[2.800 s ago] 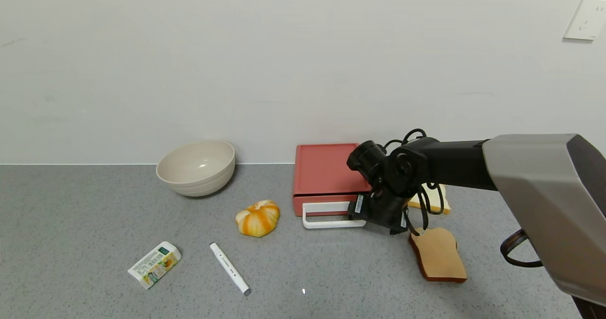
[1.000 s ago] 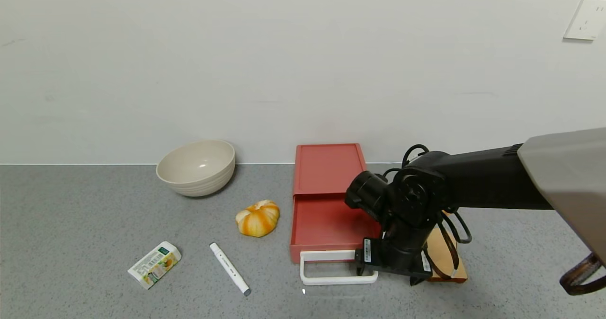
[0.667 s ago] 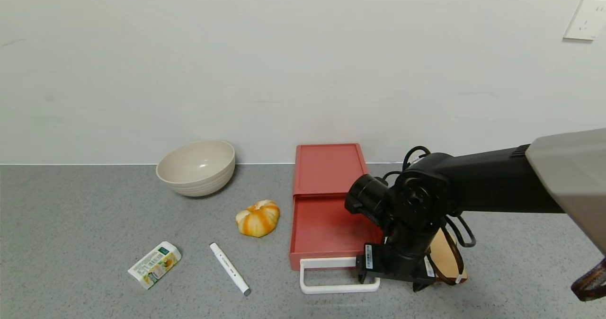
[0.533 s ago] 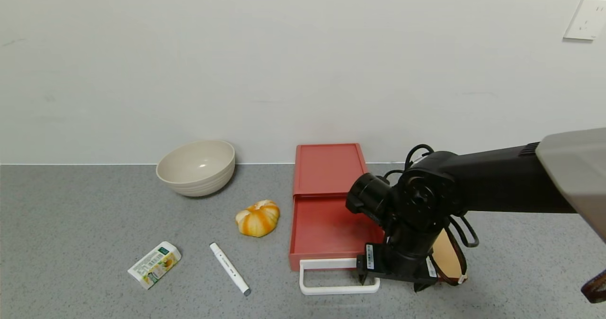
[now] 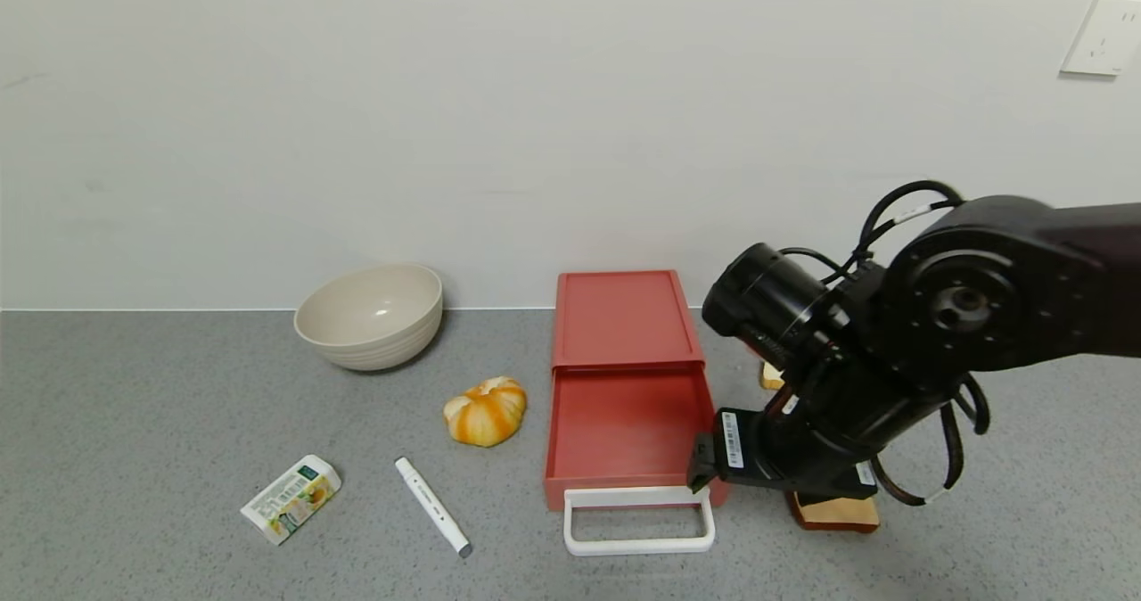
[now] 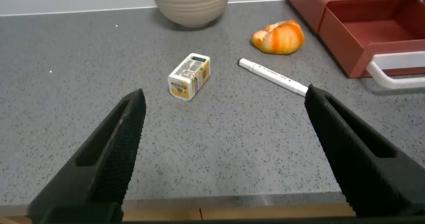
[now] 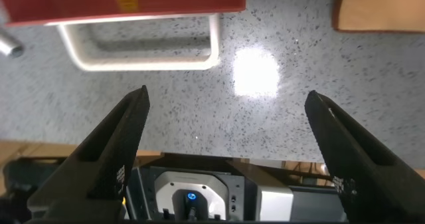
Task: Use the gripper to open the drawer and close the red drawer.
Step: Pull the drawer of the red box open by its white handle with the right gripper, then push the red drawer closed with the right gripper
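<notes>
The salmon-red drawer (image 5: 624, 436) stands pulled out of its matching case (image 5: 621, 316), its white loop handle (image 5: 638, 522) lying free on the grey table. My right gripper (image 5: 704, 472) hangs just right of the drawer's front corner, above the table. In the right wrist view it (image 7: 229, 117) is open wide and empty, with the handle (image 7: 143, 50) and drawer front (image 7: 126, 1) beyond its fingers. My left gripper (image 6: 222, 111) is open and empty above the table's front edge, and it does not show in the head view. The open drawer (image 6: 372, 31) also shows there, farther off.
A beige bowl (image 5: 370, 316) stands by the wall. An orange striped pumpkin-shaped thing (image 5: 486, 411), a white marker (image 5: 432, 506) and a small carton (image 5: 291, 498) lie left of the drawer. A bread slice (image 5: 833, 514) lies right of it, mostly hidden under my right arm.
The drawer has been pulled out toward the table's front. In the last half second my right gripper moved away from the handle and rose up and to the right.
</notes>
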